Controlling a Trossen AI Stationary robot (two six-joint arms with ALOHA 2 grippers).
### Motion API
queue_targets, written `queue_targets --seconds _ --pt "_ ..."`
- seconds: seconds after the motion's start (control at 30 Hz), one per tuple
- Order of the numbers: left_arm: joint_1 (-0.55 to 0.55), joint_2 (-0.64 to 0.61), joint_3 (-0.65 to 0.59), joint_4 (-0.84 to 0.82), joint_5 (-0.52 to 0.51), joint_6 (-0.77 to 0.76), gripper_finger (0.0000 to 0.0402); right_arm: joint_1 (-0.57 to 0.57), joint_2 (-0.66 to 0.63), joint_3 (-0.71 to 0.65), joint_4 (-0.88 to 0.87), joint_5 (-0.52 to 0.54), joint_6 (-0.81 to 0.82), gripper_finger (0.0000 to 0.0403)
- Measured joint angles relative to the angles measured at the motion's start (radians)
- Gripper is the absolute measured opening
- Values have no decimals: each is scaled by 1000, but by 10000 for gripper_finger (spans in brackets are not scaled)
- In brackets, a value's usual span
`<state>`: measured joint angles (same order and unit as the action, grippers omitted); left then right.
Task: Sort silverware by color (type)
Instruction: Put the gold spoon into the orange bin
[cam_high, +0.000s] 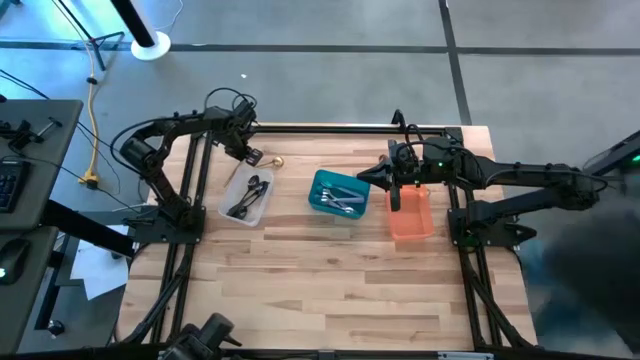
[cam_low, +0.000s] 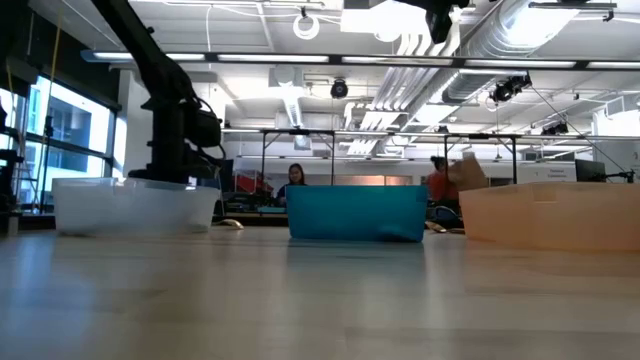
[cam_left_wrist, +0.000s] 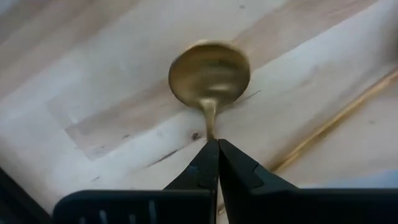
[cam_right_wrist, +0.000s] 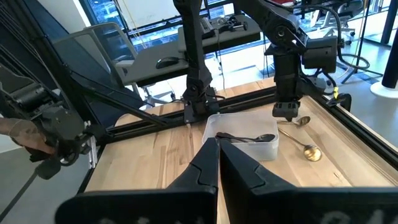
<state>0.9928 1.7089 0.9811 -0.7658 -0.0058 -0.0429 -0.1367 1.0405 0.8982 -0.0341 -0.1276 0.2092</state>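
Left gripper (cam_left_wrist: 213, 144) pinches a gold spoon (cam_left_wrist: 209, 73) by its handle near the table's (cam_high: 330, 285) twelve-o'clock edge — right gripper (cam_right_wrist: 218, 144), pressed together, hangs over the orange bin (cam_high: 411, 216).

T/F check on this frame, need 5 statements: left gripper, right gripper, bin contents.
1. The left gripper is shut on the gold spoon. True.
2. The clear bin holds dark utensils. True.
3. The teal bin is empty. False: silver utensils lie in it.
4. The right gripper is over the clear bin. False: it is at the orange bin, between it and the teal one.
5. The right gripper's fingers are spread wide. False: they are closed together, with nothing seen between them.
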Motion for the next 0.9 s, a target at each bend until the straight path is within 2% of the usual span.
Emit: queue_targets --seconds 0.27,0.53,0.67,0.9 --pt "0 -82 3 2 6 -1 0 0 0 0 0 0 0 0" --pt "0 -98 4 3 5 -7 10 0 0 0 0 -1 9 0" --pt "0 -82 4 2 5 -7 45 0 0 0 -3 -5 11 0" --pt "0 -62 6 3 5 -5 129 0 0 0 -8 -6 18 0"
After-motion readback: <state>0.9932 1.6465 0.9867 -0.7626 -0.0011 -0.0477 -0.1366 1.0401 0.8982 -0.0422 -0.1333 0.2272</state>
